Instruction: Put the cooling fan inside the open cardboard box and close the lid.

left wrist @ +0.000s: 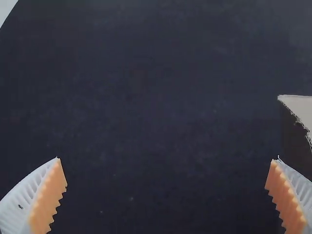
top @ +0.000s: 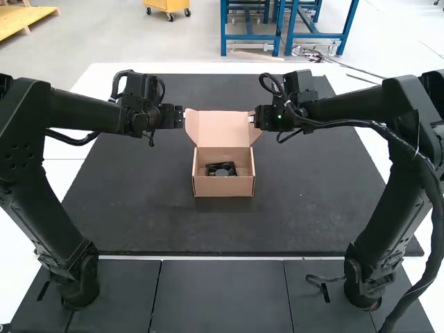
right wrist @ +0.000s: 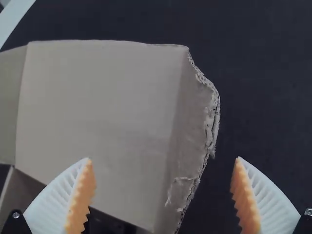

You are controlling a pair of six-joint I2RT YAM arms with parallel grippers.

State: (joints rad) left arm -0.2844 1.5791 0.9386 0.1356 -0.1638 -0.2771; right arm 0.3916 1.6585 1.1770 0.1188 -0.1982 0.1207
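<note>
the cardboard box [top: 223,182] is seen standing near the middle of the black mat [top: 312,201], its lid [top: 220,128] raised upright along the far edge and its top left open. the cooling fan [top: 220,168] is found lying flat on the floor of the box, enclosed by the four walls and set below their rims.

the left gripper [top: 178,116] is held at the lid's upper left corner, just beside the cardboard edge; whether contact is made cannot be told. in the left wrist view its ribbed white fingers [left wrist: 285,195] with orange pads are spread wide apart and released. bare mat is seen in the gap between them, with a corner of cardboard [left wrist: 295,105] at one side.

the right gripper [top: 254,117] is held at the lid's right edge, by the small side flap. in the right wrist view its fingers [right wrist: 78,195] are likewise parted and released. the lid's brown panel is seen between them, and its torn edge [right wrist: 210,122] falls short of the farther finger, so that a strip of mat is left open there.

wide stretches of mat are left uncovered to the left, to the right and in front of the box. the mat's far left border is met by the white table [top: 87,76]. both arms are stretched inward from the near corners, above the mat.
</note>
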